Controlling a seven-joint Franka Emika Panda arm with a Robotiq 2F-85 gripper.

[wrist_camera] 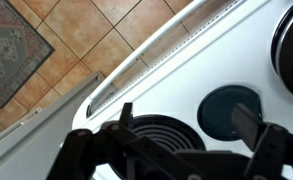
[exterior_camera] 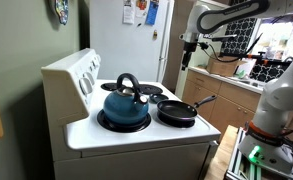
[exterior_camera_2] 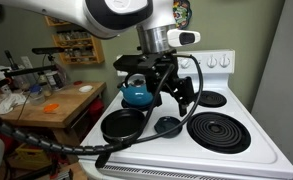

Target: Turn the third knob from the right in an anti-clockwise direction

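**Knobs not reached: count carefully, mind the kettle**

The knob row (exterior_camera_2: 220, 62) sits on the stove's upright back panel (exterior_camera: 71, 72), beyond your gripper (exterior_camera_2: 174, 96) and a little below it. It shows clearly enough in one exterior view to single out the third from the right, and the wrist view misses it, looking down on the stove's front edge and the tiled floor (wrist_camera: 81, 35).

Your gripper hangs above the cooktop, jaws spread wide with nothing between them. The blue kettle (exterior_camera_2: 136, 94) stands just behind and beside it, and a small dark dish lies below.

Going straight back risks clipping the kettle's raised handle. Jaws this wide could straddle two knobs, and a miscount would turn the wrong one. Close off-centre and the fingers (wrist_camera: 126, 122) may slip.
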